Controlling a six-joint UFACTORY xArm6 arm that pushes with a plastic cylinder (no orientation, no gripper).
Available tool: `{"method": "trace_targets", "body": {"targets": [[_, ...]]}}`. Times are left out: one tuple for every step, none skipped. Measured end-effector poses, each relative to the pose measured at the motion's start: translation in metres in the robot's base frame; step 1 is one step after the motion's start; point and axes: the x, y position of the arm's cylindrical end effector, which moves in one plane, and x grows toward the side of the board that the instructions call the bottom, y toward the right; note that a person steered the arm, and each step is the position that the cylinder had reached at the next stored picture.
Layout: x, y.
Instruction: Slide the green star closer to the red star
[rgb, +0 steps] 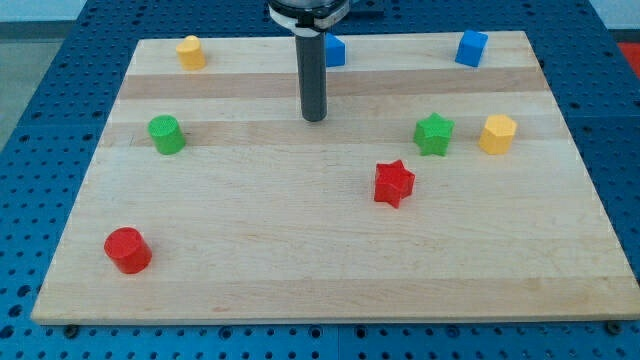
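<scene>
My tip (314, 117), the blunt end of a smooth dark rod, rests on the pale striped wooden bench (300, 260), well to the view's left of the green star (433, 134). There are no fingers on this rod. The green star sits near the red star (393, 183), up and to its right, beside a yellow hexagonal block (497, 133). Both stars look matte and chunky.

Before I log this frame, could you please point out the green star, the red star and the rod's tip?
green star (434, 134), camera view, middle of its top face
red star (394, 182), camera view, middle of its top face
my tip (315, 118), camera view, very end of the rod
</scene>
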Motion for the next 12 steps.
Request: {"method": "trace_targets", "body": {"targets": [[0.000, 0.000], [0.000, 0.010], [0.000, 0.034], [0.000, 0.065], [-0.003, 0.098], [-0.004, 0.138], [-0.004, 0.160], [-0.002, 0.163], [0.008, 0.163], [0.022, 0.163], [0.034, 0.162], [0.040, 0.157]]}}
